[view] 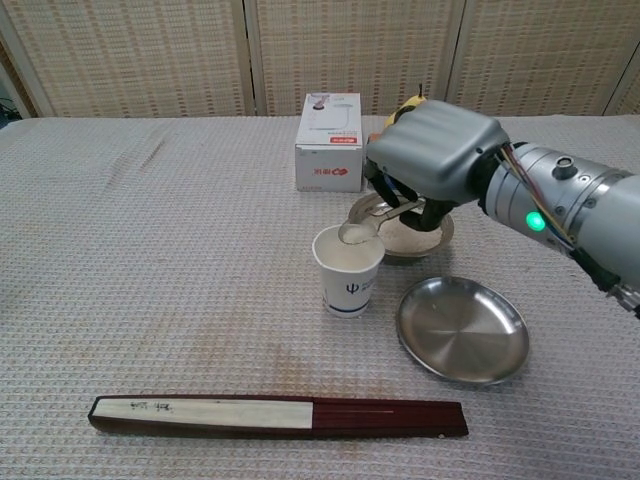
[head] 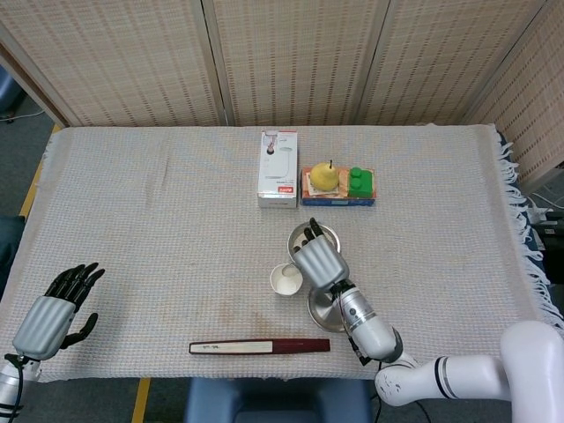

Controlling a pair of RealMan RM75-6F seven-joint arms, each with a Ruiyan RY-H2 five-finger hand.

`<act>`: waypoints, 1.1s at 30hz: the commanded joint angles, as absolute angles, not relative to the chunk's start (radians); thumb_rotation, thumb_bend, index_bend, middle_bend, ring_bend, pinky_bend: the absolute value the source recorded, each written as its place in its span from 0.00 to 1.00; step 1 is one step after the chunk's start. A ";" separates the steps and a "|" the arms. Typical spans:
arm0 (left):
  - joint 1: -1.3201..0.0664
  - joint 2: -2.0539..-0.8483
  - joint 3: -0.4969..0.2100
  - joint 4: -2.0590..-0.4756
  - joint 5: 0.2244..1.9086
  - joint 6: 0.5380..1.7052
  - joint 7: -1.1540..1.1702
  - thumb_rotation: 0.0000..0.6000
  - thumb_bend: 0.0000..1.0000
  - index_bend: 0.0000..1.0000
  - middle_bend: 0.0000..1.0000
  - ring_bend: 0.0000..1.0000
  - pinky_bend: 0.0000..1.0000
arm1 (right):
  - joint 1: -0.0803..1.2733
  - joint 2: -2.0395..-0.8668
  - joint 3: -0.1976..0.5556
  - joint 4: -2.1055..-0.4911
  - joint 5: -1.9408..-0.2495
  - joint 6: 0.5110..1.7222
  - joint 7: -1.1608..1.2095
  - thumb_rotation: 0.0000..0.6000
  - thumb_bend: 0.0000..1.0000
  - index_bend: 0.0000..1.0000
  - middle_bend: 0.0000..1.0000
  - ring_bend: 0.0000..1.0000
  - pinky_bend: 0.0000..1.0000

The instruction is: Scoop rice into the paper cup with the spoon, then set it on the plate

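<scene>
Nearest of all lies a folded fan (view: 278,416), flat along the near edge of the table (view: 150,250), with no apparent part in the job. At the near left, well apart from everything, the left hand (head: 55,308) rests idle, holding nothing, its fingers loosely apart.

Further in, the steel plate (view: 462,329) sits bare just right of the paper cup (view: 348,269) — a judgement, but it looks placed close so the filled cup needs only a short move onto it. The cup stands upright, mouth open. Over its far rim the right hand (view: 428,160) grips the spoon (view: 362,228) by its handle, palm down, the bowl of the spoon tipped toward the cup's mouth — the pose for pouring a scoop in. The spoon's bowl is at or just above the rim; whether rice is falling is too small to tell.

Just behind the cup, partly hidden under the hand, is the rice bowl (view: 415,236), near enough that each scoop travels little. Beyond, a white box (view: 330,142), with a pear (head: 322,174) and a green block (head: 359,181) on a flat carton, stands to the far side.
</scene>
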State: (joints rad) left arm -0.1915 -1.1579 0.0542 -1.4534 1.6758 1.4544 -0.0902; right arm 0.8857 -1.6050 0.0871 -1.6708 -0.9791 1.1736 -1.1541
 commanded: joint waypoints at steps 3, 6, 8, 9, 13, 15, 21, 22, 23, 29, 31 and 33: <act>-0.191 -1.156 0.056 -1.455 1.682 1.459 -0.091 1.00 0.45 0.00 0.00 0.00 0.11 | 0.905 -1.640 0.041 -1.668 -1.061 1.232 -1.266 1.00 0.36 0.92 0.57 0.23 0.15; -0.189 -1.155 0.057 -1.458 1.685 1.462 -0.091 1.00 0.45 0.00 0.00 0.00 0.11 | 0.912 -1.648 0.033 -1.666 -1.086 1.236 -1.303 1.00 0.36 0.92 0.57 0.23 0.15; -0.189 -1.155 0.058 -1.456 1.686 1.464 -0.094 1.00 0.45 0.00 0.00 0.00 0.11 | 0.919 -1.650 0.021 -1.666 -1.106 1.235 -1.345 1.00 0.36 0.92 0.57 0.23 0.15; -0.189 -1.155 0.058 -1.456 1.687 1.464 -0.094 1.00 0.45 0.00 0.00 0.00 0.11 | 0.923 -1.650 0.014 -1.666 -1.115 1.234 -1.370 1.00 0.36 0.92 0.57 0.23 0.15; -0.191 -1.154 0.059 -1.455 1.689 1.463 -0.098 1.00 0.45 0.00 0.00 0.00 0.11 | 0.942 -1.656 -0.027 -1.640 -1.181 1.233 -1.490 1.00 0.36 0.92 0.57 0.24 0.15; -0.190 -1.153 0.059 -1.455 1.690 1.463 -0.099 1.00 0.45 0.00 0.00 0.00 0.11 | 0.944 -1.661 -0.039 -1.629 -1.195 1.229 -1.527 1.00 0.36 0.92 0.57 0.24 0.15; -0.188 -1.151 0.061 -1.457 1.696 1.470 -0.102 1.00 0.45 0.00 0.00 0.00 0.11 | 0.953 -1.666 -0.061 -1.601 -1.265 1.235 -1.649 1.00 0.36 0.92 0.57 0.24 0.15; -0.188 -1.150 0.061 -1.457 1.696 1.471 -0.104 1.00 0.45 0.00 0.00 0.00 0.11 | 0.955 -1.664 -0.069 -1.595 -1.288 1.237 -1.670 1.00 0.36 0.92 0.57 0.24 0.15; -0.188 -1.150 0.061 -1.456 1.696 1.471 -0.104 1.00 0.45 0.00 0.00 0.00 0.11 | 0.954 -1.662 -0.074 -1.594 -1.304 1.238 -1.682 1.00 0.36 0.92 0.57 0.24 0.15; -0.188 -1.150 0.062 -1.455 1.697 1.469 -0.103 1.00 0.45 0.00 0.00 0.00 0.11 | 0.929 -1.657 -0.090 -1.594 -1.361 1.248 -1.716 1.00 0.36 0.92 0.57 0.24 0.15; -0.188 -1.150 0.063 -1.457 1.699 1.471 -0.101 1.00 0.45 0.00 0.00 0.00 0.11 | 0.916 -1.653 -0.086 -1.595 -1.369 1.256 -1.711 1.00 0.36 0.92 0.57 0.24 0.15; -0.187 -1.150 0.063 -1.458 1.700 1.472 -0.099 1.00 0.45 0.00 0.00 0.00 0.11 | 0.902 -1.649 -0.077 -1.601 -1.364 1.262 -1.699 1.00 0.36 0.92 0.57 0.24 0.15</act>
